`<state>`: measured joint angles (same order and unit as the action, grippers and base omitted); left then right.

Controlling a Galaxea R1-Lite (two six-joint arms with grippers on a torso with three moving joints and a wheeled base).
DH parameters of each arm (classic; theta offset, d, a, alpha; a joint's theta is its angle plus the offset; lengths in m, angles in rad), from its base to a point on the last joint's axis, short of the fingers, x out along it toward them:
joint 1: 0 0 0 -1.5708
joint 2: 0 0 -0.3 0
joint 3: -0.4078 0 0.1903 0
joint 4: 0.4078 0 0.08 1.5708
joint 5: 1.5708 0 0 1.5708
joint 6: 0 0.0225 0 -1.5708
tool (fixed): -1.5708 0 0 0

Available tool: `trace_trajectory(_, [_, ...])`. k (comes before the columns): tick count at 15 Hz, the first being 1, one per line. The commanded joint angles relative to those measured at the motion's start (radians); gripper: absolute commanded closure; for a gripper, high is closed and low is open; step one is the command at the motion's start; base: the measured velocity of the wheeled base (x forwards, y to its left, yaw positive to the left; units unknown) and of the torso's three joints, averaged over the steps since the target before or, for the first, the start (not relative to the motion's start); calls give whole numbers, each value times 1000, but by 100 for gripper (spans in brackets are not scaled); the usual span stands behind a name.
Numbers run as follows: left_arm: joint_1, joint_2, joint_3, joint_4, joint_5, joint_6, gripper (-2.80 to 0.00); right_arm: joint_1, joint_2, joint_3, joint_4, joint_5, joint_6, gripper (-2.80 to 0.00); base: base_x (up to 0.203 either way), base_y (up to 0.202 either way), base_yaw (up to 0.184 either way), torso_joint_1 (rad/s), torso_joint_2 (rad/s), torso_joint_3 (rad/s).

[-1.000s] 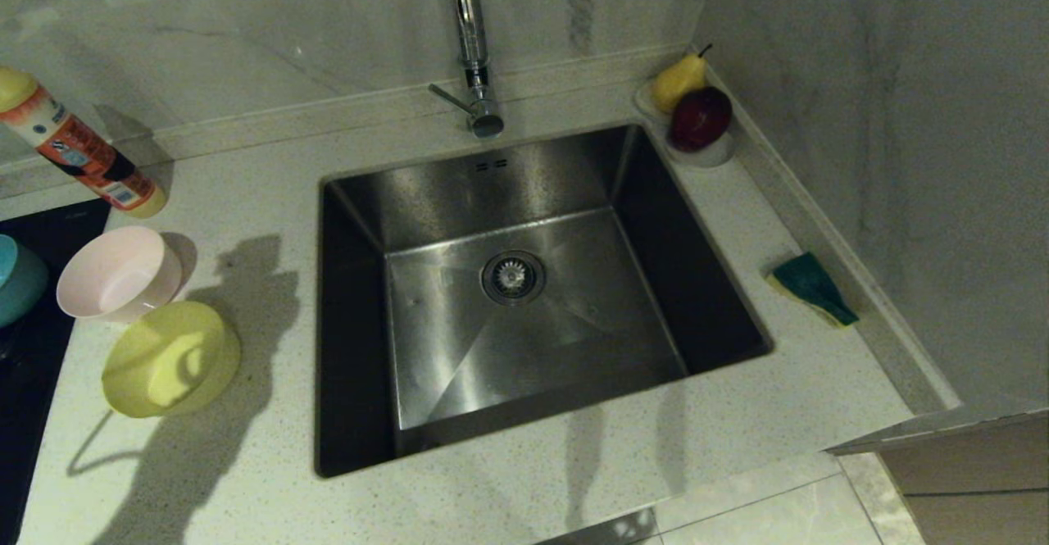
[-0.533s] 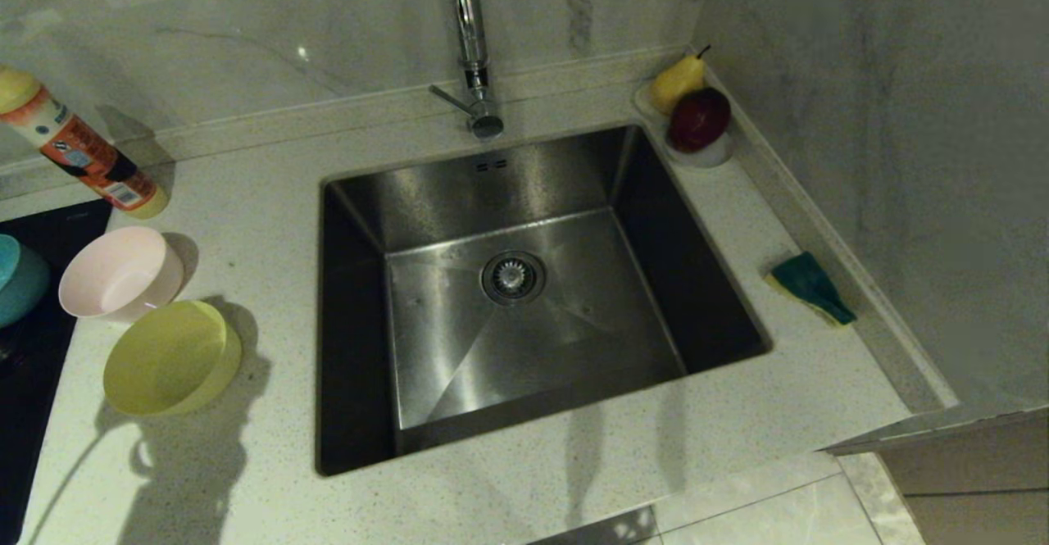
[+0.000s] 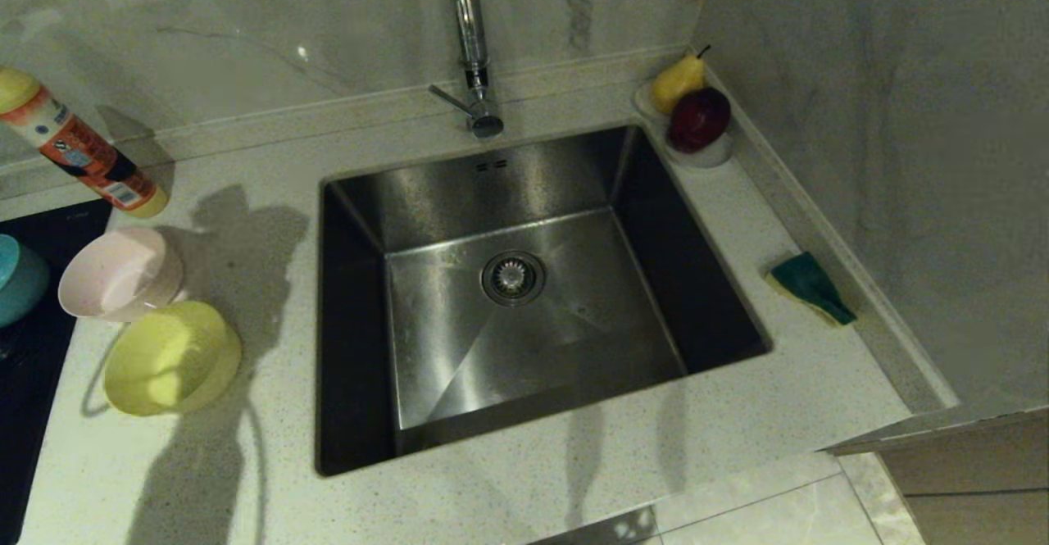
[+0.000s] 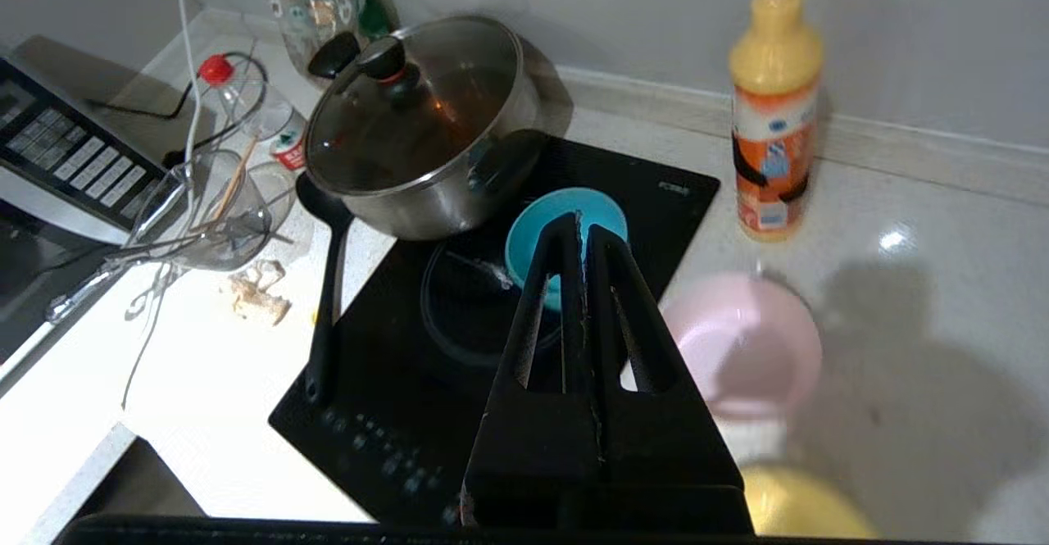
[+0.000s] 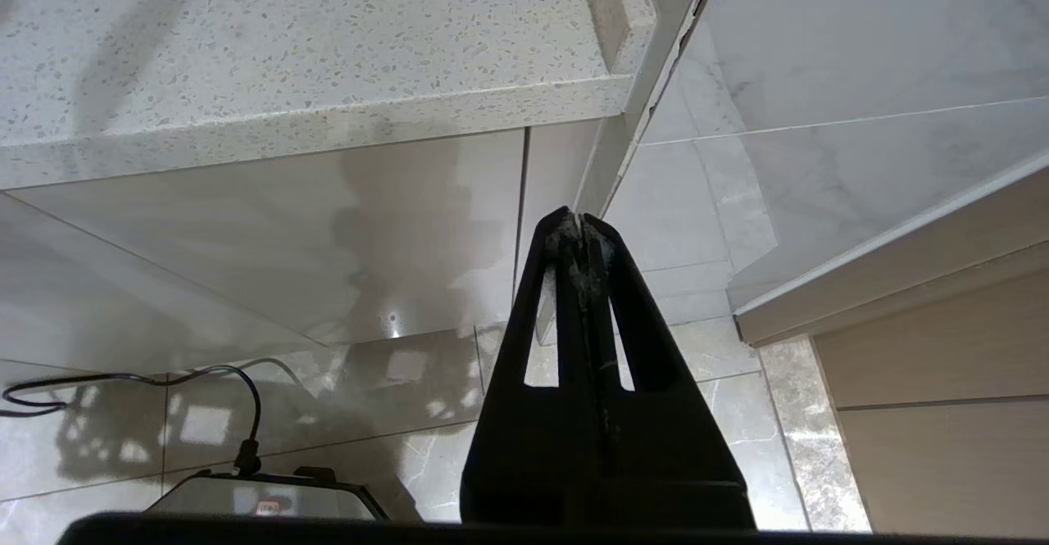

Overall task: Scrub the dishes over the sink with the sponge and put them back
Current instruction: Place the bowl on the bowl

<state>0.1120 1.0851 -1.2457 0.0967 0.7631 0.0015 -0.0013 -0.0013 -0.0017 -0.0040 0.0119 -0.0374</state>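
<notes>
- The large square brushed stainless steel sink (image 3: 524, 299) is set into the pale speckled stone desk (image 3: 574, 471), with its round drain strainer (image 3: 513, 276) at the middle of the basin floor and nothing lying inside it.
- Three small round plastic bowls stand left of the sink: the pale pink bowl (image 3: 119, 274) on the desk, the yellow bowl (image 3: 172, 358) just in front of it and touching or nearly touching it, and the teal blue bowl (image 3: 18, 279) farther left on the black cooktop (image 4: 492, 340).
- The small rectangular sponge (image 3: 811, 287), dark green face up over yellow foam, lies on the desk right of the sink, close to the wall.
- The left gripper (image 4: 582, 225) hangs above the cooktop with its tips high up and pointing towards the teal blue bowl; its jaws are pressed together and hold nothing.
- The right gripper (image 5: 580, 229) is parked just past the desk's front edge, higher than the desk top, jaws together and empty.
- An orange-labelled bottle with a yellow cap (image 3: 78, 152) stands behind the bowls.
- A lidded steel pot (image 4: 418, 127) sits on the cooktop behind the teal blue bowl.
</notes>
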Motion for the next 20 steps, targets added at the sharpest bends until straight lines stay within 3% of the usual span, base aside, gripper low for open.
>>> trace_trajectory(1, [27, 244, -97, 12, 12, -20, 0, 0, 1, 0, -1, 0, -1, 0, 0, 0, 0, 0, 0, 0])
trace_trajectory(4, [59, 389, -153, 59, -14, -110, 0, 0, 1, 0, -1, 0, -1, 0, 0, 0, 0, 0, 0, 0])
trace_trajectory(8, [107, 525, -313, 291, -230, -272, 0, 0, 1, 0, -1, 0, -1, 0, 0, 0, 0, 0, 0, 0])
trace_trajectory(10, [144, 577, -379, 366, -303, -321, 0, 0, 1, 0, -1, 0, -1, 0, 0, 0, 0, 0, 0, 0])
trace_trajectory(11, [176, 603, -403, 381, -324, -342, -280, 0, 1, 0, -1, 0, -1, 0, 0, 0, 0, 0, 0, 0])
trace_trajectory(14, [242, 633, -410, 388, -414, -376, -280, 0, 1, 0, -1, 0, -1, 0, 0, 0, 0, 0, 0, 0])
trace_trajectory(20, [304, 644, -384, 485, -614, -532, -280, 0, 1, 0, -1, 0, -1, 0, 0, 0, 0, 0, 0, 0])
